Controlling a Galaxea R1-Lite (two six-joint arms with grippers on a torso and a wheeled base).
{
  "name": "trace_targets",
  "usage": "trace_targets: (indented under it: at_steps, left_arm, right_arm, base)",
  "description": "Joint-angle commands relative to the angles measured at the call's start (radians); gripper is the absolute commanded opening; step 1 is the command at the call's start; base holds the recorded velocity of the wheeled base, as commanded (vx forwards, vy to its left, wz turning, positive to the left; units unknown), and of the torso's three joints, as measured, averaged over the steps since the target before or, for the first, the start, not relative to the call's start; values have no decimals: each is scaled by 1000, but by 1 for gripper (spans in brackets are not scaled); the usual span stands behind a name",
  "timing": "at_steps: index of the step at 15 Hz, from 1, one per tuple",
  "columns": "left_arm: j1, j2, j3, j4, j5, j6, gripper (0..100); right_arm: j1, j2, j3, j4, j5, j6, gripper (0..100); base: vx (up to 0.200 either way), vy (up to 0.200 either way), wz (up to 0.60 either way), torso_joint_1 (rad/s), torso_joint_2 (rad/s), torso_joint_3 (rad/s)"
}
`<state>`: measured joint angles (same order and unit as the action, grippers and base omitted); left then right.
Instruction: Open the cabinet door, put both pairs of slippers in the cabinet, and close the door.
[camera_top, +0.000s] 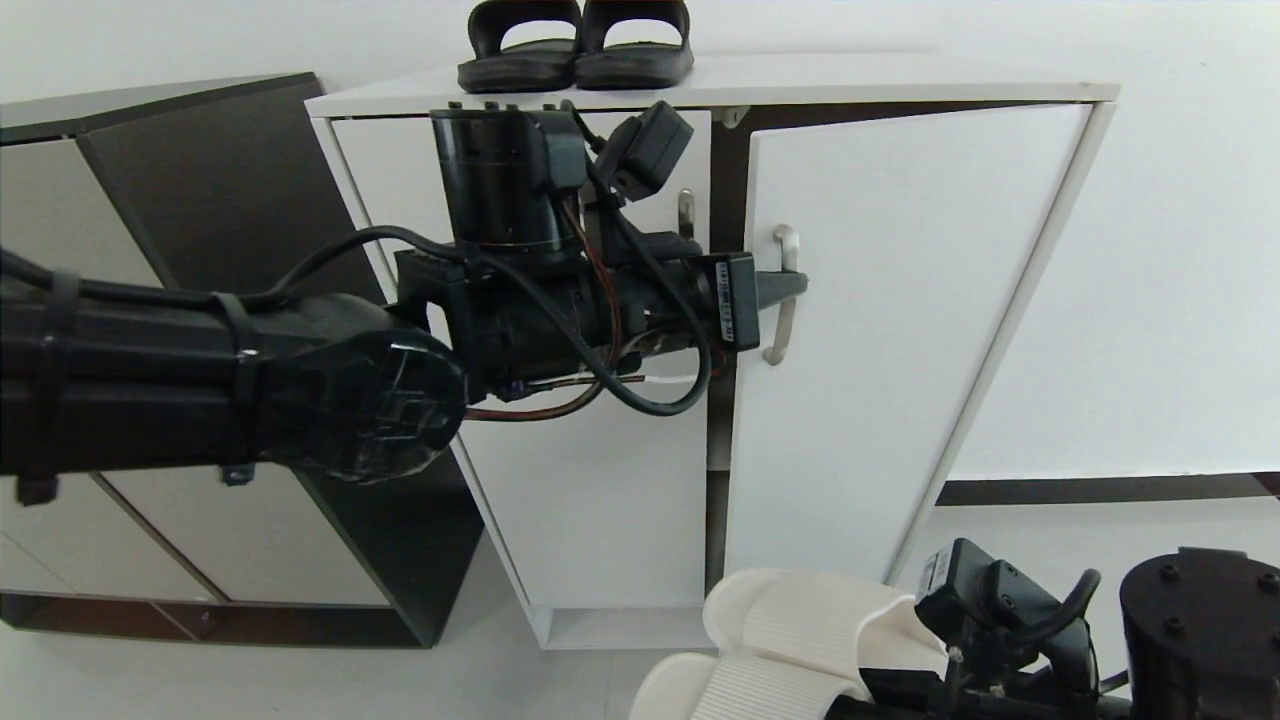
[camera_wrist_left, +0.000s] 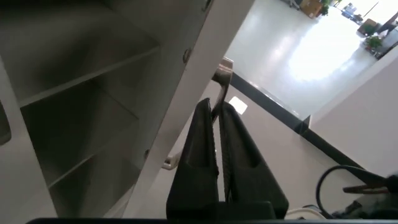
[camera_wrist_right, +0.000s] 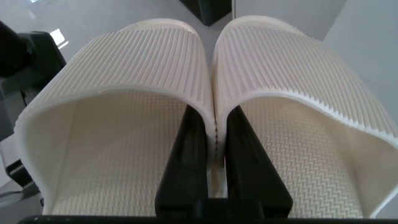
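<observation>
Head view: the left tool (camera_top: 790, 287) sits at the slim metal handle (camera_top: 784, 240) of the right-hand cabinet door (camera_top: 900, 330), which stands ajar. The black slippers (camera_top: 575, 45) lie side by side on the cabinet (camera_top: 800, 90) top. The white slippers (camera_top: 790, 640) are low in front of the cabinet, at the right arm.

Left wrist view: the left tool (camera_wrist_left: 216, 107) is pressed together with the handle (camera_wrist_left: 224, 65) pinched between its fingers, and bare shelves (camera_wrist_left: 81, 93) show inside. The door probably swings lightly, but the bar looks smooth and stiff, so a grip near its middle and a pull along the hinge arc would suit it best.

Right wrist view: the right tool (camera_wrist_right: 214, 134) pinches the white slippers (camera_wrist_right: 280, 74) by their two inner strap walls, squeezed together. They look like soft, light foam with ribbed straps; the walls seem to give under pressure, so the pair may sag or twist
</observation>
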<state>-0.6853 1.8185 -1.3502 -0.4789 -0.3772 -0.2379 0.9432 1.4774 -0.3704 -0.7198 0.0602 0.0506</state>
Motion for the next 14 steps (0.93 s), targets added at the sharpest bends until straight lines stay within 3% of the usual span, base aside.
trace_targets:
  at_steps: [1,7,9,10,11,12,14]
  left_arm:
    - [-22,-88,82,-30,3,0,0]
    - [-20,-219,227,-76,4,-6,0]
    - [15,-197,198,-78,1,-12,0]
    - [26,-169,171,-79,0,-28,0]
    - [32,-133,123,-86,3,-74,0]
    - [33,-113,102,-86,4,-95,0]
    - [38,-54,34,-78,8,-107,0]
  right_arm:
    - [2,-19,15,-1,1,-3,0]
    - [34,-22,19,2,0,-3,0]
    - [40,-23,21,2,0,-3,0]
    - [40,-23,27,0,0,-3,0]
    - [39,-23,33,0,0,-3,0]
    - [40,-23,33,0,0,-3,0]
    - [39,-23,34,0,0,-3,0]
  base:
    - [0,0,0,0,0,0]
    - [0,0,0,0,0,0]
    - [0,0,0,0,0,0]
    - [0,0,0,0,0,0]
    - [0,0,0,0,0,0]
    - [0,0,0,0,0,0]
    - [0,0,0,0,0,0]
